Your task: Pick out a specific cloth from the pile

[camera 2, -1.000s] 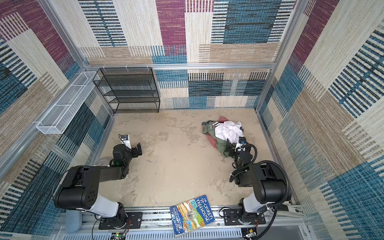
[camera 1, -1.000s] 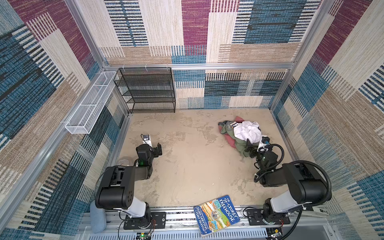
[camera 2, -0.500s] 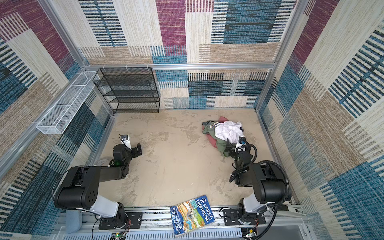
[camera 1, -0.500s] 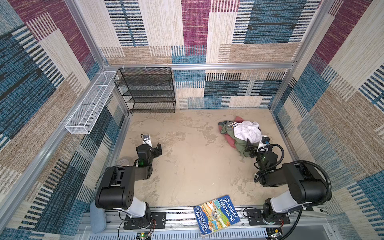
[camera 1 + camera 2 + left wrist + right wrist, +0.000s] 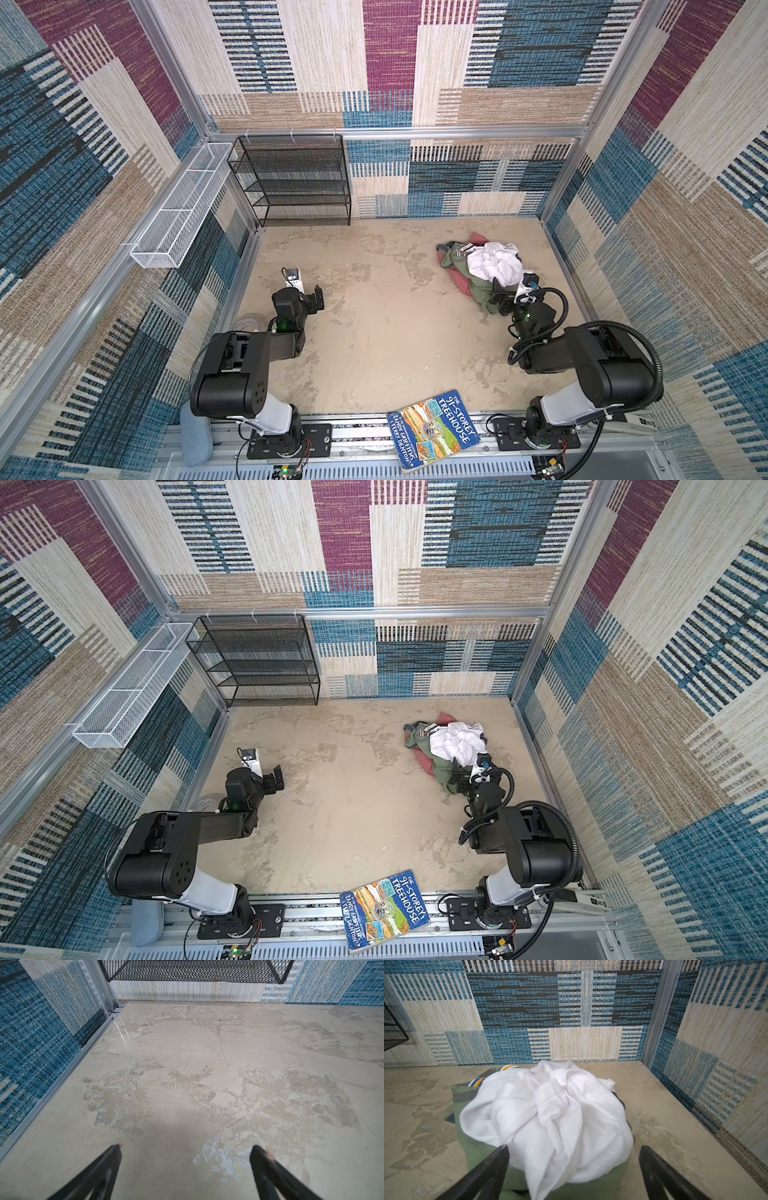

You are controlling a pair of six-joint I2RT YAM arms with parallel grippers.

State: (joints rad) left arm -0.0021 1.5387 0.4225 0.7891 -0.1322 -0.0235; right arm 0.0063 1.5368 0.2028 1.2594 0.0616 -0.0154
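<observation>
Right now the right hand (image 5: 573,1147) is spread wide open and empty at the near edge of the mounded pile (image 5: 484,270) of soft garments, where a crumpled white cloth (image 5: 550,1115) lies on an olive-green garment (image 5: 477,1155). The salmon-pink soft cloth (image 5: 460,281) lies beneath these two, with only its edges showing at the pile's left side and far end in both top views. The left hand (image 5: 186,1146), likewise wide open and holding nothing, hovers over the bare mottled beige bench (image 5: 386,324), well apart from the pile.
</observation>
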